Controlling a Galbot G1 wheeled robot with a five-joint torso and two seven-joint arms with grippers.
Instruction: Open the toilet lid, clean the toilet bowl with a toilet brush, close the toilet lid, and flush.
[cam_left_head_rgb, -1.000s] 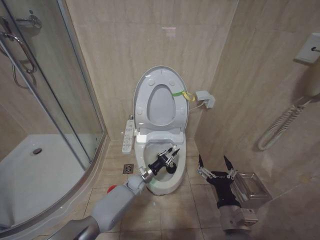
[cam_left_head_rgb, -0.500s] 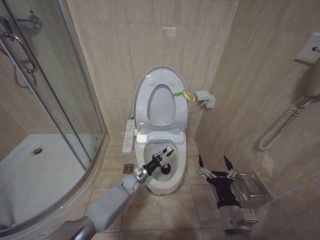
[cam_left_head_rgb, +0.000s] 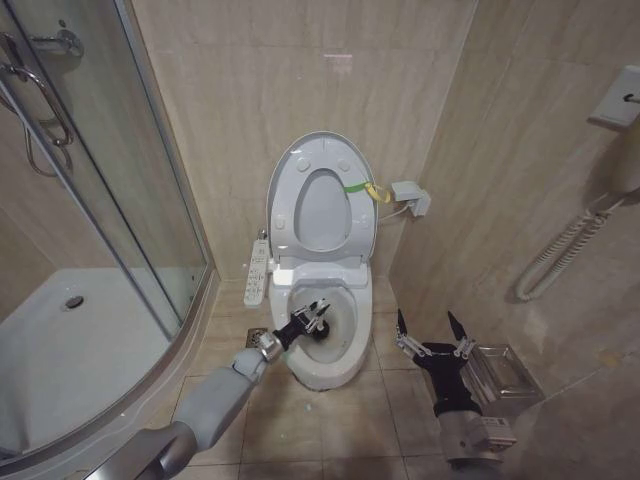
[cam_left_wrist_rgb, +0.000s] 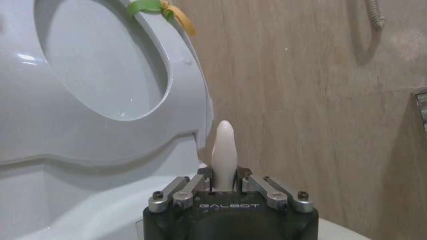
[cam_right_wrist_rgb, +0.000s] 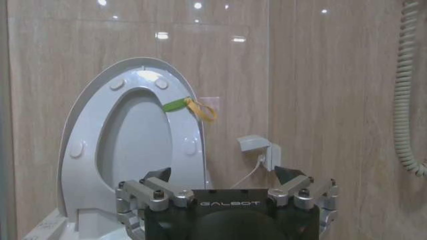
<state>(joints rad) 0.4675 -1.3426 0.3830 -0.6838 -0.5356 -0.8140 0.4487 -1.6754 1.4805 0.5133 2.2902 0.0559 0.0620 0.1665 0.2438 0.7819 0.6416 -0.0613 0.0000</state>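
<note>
Toilet lid raised against the wall, centre of frame, green band at its right edge. Below it, toilet bowl open, with left hand inside, clamped on the toilet brush. Right hand lower right, spread wide, empty.

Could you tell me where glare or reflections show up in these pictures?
Right wrist view: bright ceiling-light spots on the glossy wall tiles and a highlight on the raised toilet lid. Left wrist view: small glints on the lid. Head view: a faint pale patch on the wall above the toilet.
</note>
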